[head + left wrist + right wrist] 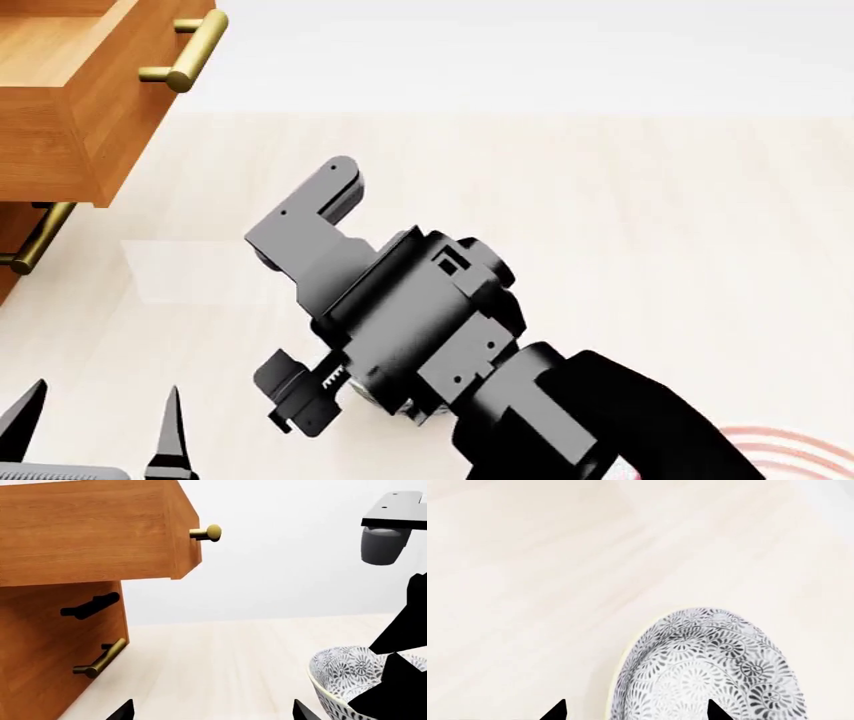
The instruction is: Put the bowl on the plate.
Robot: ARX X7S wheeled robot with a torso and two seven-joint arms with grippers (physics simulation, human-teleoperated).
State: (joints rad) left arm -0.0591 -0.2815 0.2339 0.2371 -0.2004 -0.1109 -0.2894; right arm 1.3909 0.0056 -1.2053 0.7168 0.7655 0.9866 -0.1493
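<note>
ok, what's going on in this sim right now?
The right gripper is at the floral bowl, apparently open, with one fingertip inside the rim and one outside. The bowl is not on the red-ringed plate, which is just visible at the head view's lower right. The left gripper is open and empty near the wooden drawer cabinet.

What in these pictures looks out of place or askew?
One wooden drawer stands pulled out of the cabinet, above the shut front below it. The bowl looks whole and unspilled. Only a sliver of the plate shows.
</note>
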